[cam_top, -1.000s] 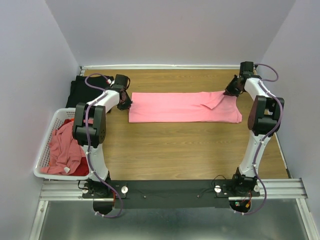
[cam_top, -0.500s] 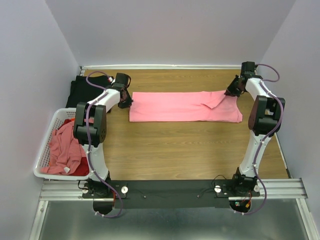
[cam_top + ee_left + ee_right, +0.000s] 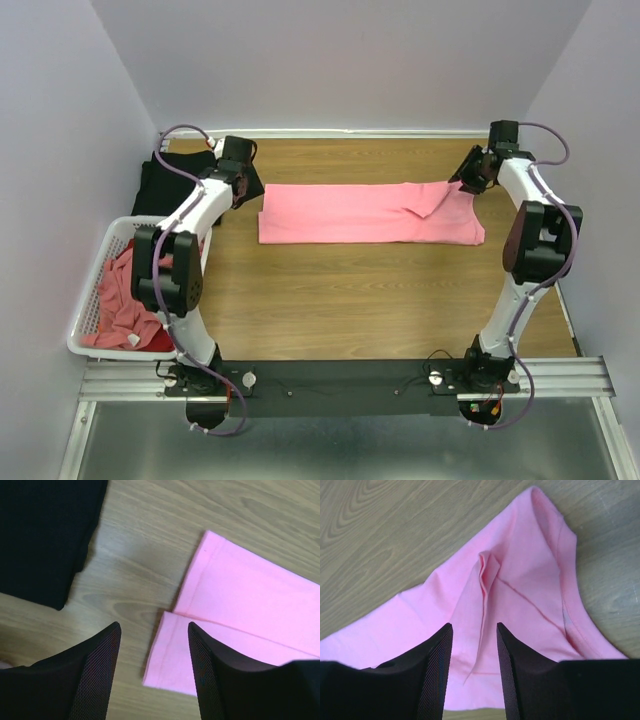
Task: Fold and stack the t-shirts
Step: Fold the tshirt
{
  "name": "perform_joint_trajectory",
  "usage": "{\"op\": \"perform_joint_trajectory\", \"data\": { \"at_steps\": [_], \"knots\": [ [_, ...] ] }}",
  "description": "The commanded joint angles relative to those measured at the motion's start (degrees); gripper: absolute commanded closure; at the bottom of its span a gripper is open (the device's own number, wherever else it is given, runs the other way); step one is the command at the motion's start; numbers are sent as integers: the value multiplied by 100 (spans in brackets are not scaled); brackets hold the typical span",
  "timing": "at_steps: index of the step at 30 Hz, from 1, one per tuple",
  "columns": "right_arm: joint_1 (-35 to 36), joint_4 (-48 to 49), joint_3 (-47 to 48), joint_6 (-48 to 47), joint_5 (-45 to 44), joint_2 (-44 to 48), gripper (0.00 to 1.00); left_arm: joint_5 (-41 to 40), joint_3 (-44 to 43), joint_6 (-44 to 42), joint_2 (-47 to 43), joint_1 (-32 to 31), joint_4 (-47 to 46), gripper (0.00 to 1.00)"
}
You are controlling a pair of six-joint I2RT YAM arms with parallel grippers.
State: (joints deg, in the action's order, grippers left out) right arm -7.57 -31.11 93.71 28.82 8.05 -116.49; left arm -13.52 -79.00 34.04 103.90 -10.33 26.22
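Both jaws gape over opposite short edges of the pink t-shirt (image 3: pixel 360 213).

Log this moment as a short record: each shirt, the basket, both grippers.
pink t-shirt: folded into a long strip, lying flat, running left to right
black t-shirt: lying flat at the far left, apart from the pink one
basket: near left side, holds crumpled shirts, pink and red
left gripper: open, above the strip's left end, holding nothing
right gripper: open, above the sleeve end, holding nothing
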Motion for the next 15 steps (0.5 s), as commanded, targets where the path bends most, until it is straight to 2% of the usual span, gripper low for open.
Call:
{"op": "perform_joint_trajectory", "data": {
  "at_steps": [1, 5, 10, 15],
  "knots": [
    [115, 70, -335, -113, 450, 302, 51, -414, 341, -117, -519, -416, 50, 35],
    [195, 412, -503, 61, 838, 320, 52, -494, 403, -126, -520, -882, -28, 37],
    [195, 448, -371, 387, -135, 249, 52, -187, 263, -161, -151, -1155, -143, 39],
    [195, 501, -301, 502, -67, -14, 52, 375, 78, -161, -54, -1454, -152, 40]
  ]
}}
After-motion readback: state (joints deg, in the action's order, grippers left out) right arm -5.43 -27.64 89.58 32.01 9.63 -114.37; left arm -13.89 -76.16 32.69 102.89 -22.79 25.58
